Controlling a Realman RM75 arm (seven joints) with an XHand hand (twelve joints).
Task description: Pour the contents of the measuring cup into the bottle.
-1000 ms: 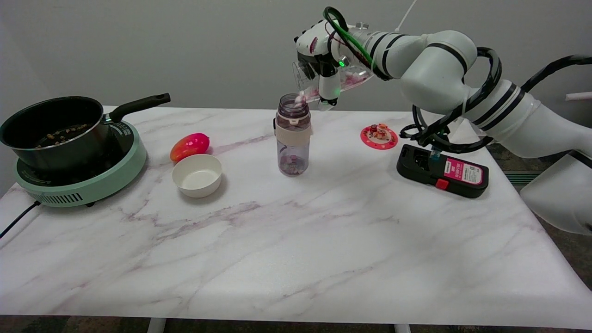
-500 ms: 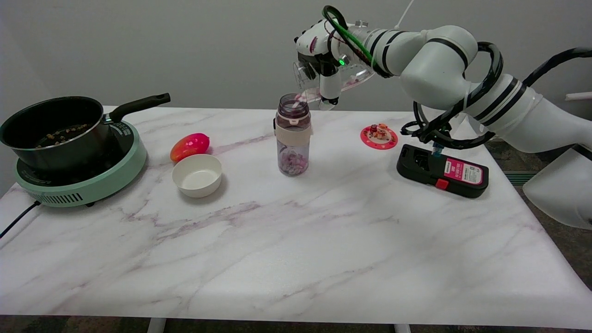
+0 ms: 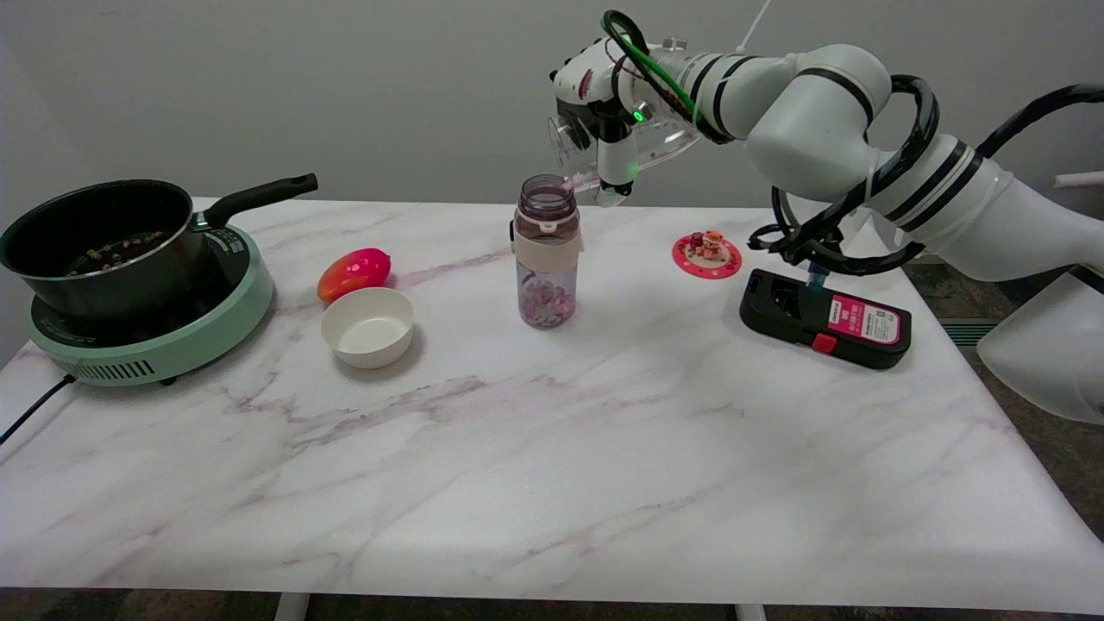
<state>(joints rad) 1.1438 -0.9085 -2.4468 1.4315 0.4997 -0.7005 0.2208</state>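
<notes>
A clear bottle (image 3: 546, 252) with a cream band stands upright mid-table, its mouth uncovered, pink pieces heaped at its bottom. Just above and right of its mouth my right hand (image 3: 602, 102) holds a clear measuring cup (image 3: 624, 147), tipped steeply with its spout (image 3: 576, 182) down at the bottle's rim. A trace of pink shows at the spout; the cup looks nearly empty. My fingers (image 3: 617, 164) wrap over the cup's front and hide part of it.
A black pan (image 3: 97, 241) sits on a green cooker (image 3: 155, 345) at far left. A red-orange fruit (image 3: 354, 272) and a white bowl (image 3: 367, 327) lie left of the bottle. A pink coaster (image 3: 707, 254) and a black device (image 3: 824, 318) lie to the right.
The pink pieces that lay in the cup have gone; the heap in the bottle has grown. The cup has tipped slightly further. The hand has hardly moved.
</notes>
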